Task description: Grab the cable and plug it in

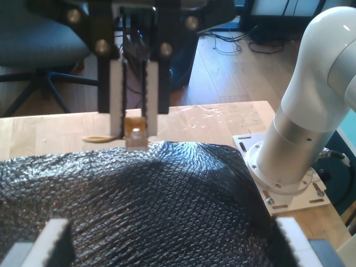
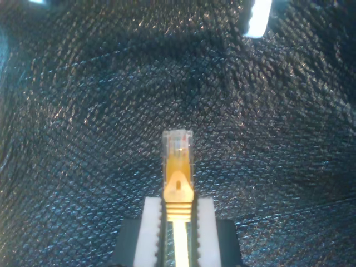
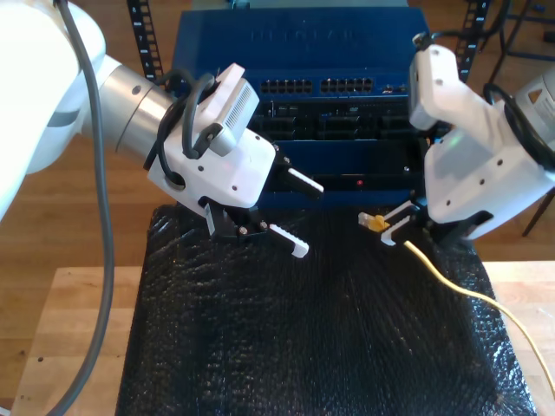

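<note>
While my second gripper (image 2: 178,233) pinched the cable (image 3: 451,276) just behind its clear plug (image 2: 177,146), above the counter's black mat (image 3: 303,347), my first gripper (image 3: 295,215) hung wide open. Light, floppy cable; I judged the stiff boot the best hold.

No text, label, brand or number can be read for certain anywhere. The blue network switch (image 3: 295,61) at the top of the exterior view bears a faint raised wordmark across its upper face, but the letters are too dim and blurred to make out. The small markings beside its port rows are too tiny to read.
</note>
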